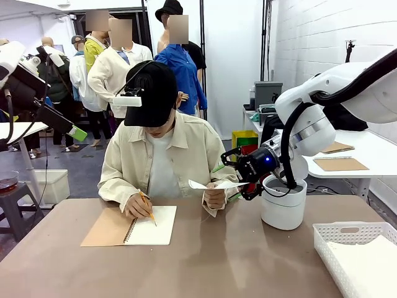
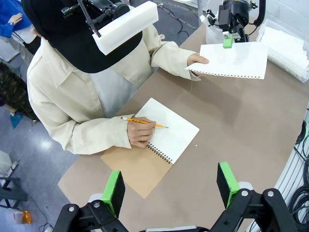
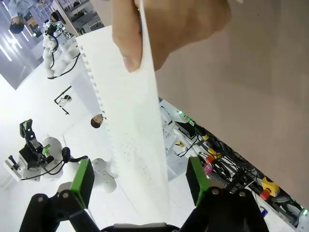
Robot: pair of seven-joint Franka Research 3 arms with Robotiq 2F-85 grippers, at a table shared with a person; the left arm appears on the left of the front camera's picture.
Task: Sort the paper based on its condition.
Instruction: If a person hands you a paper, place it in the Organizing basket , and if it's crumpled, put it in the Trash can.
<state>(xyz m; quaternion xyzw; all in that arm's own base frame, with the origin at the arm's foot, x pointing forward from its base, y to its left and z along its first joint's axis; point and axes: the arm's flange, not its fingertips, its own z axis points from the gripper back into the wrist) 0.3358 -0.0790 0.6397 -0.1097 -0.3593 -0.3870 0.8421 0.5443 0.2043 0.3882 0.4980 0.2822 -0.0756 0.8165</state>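
Note:
A person at the far side holds out a loose white sheet (image 1: 214, 184) (image 2: 234, 60) with a torn, perforated edge in one hand (image 2: 198, 60). My right gripper (image 1: 240, 180) (image 3: 140, 176) is open at the sheet's free end. The sheet (image 3: 130, 96) runs edge-on between the green pads (image 3: 84, 176), which stand well apart from it. High above the table near the person, my left gripper (image 2: 170, 188) is open and holds nothing. More white sheets (image 1: 366, 264) (image 2: 285, 41) lie in a white basket (image 1: 347, 234) at the front right.
The person's other hand writes with a pencil (image 2: 142, 122) in an open spiral notebook (image 1: 152, 226) with a brown cover at the table's left middle. A white round bin (image 1: 283, 208) stands right behind my right gripper. Closed brown notebooks (image 1: 340, 164) lie on a side table.

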